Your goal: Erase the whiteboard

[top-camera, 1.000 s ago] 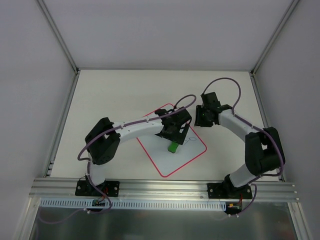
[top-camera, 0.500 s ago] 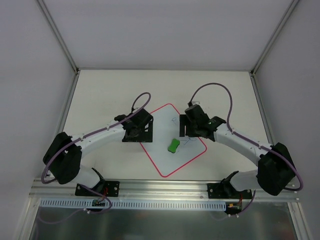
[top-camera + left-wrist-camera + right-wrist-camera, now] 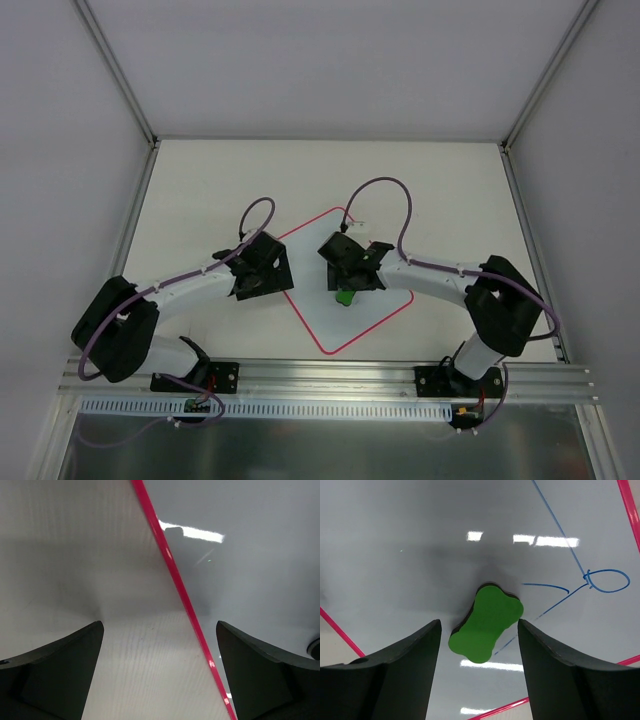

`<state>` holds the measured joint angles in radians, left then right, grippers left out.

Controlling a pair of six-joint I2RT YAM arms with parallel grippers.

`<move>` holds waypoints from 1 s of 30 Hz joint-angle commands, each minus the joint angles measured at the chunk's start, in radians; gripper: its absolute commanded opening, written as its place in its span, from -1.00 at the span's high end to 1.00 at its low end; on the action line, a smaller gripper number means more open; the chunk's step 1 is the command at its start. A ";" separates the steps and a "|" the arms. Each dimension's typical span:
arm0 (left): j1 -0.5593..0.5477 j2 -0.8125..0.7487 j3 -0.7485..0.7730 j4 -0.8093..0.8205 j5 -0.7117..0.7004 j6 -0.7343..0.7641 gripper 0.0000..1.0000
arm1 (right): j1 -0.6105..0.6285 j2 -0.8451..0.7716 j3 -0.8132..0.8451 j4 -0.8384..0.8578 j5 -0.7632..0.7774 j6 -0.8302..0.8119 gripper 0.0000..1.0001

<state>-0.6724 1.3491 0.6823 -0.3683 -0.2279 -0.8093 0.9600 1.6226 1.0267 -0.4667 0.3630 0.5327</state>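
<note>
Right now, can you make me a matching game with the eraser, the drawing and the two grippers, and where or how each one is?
Things:
1. eraser
2. line drawing
3. left gripper
4. right gripper

Places or states:
A. open, above the red border of the whiteboard
B. green, lying on the whiteboard
C. open, a finger on each side of the eraser
D. blue, on the whiteboard beside the eraser

Pairs: 1-B, 2-D, 3-A, 4-C
</note>
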 commanded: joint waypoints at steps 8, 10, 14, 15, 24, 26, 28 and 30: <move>0.005 0.062 0.022 0.134 0.052 -0.039 -0.90 | 0.008 0.002 0.012 -0.039 0.100 0.139 -0.20; 0.005 0.073 0.026 0.135 0.053 -0.041 -0.89 | 0.008 0.008 0.007 -0.038 0.085 0.144 -0.18; 0.004 0.111 0.039 0.140 0.065 -0.045 -0.89 | 0.008 0.029 0.001 -0.036 0.054 0.170 -0.12; 0.005 0.116 0.037 0.141 0.067 -0.048 -0.87 | 0.008 0.031 -0.007 -0.036 0.051 0.174 -0.10; 0.005 0.153 0.014 0.150 0.071 -0.064 -0.63 | 0.008 0.036 -0.037 -0.032 0.040 0.205 -0.02; 0.005 0.165 0.016 0.152 0.071 -0.064 -0.58 | 0.006 0.043 -0.042 -0.030 0.036 0.210 0.01; 0.005 0.171 0.019 0.155 0.073 -0.062 -0.46 | 0.006 0.051 -0.042 -0.027 0.033 0.210 0.10; 0.005 0.183 0.020 0.154 0.073 -0.060 -0.30 | 0.006 0.052 -0.040 -0.026 0.033 0.202 0.17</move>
<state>-0.6724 1.4788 0.7254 -0.1616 -0.1879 -0.8520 0.9661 1.6585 0.9985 -0.4797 0.3851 0.7090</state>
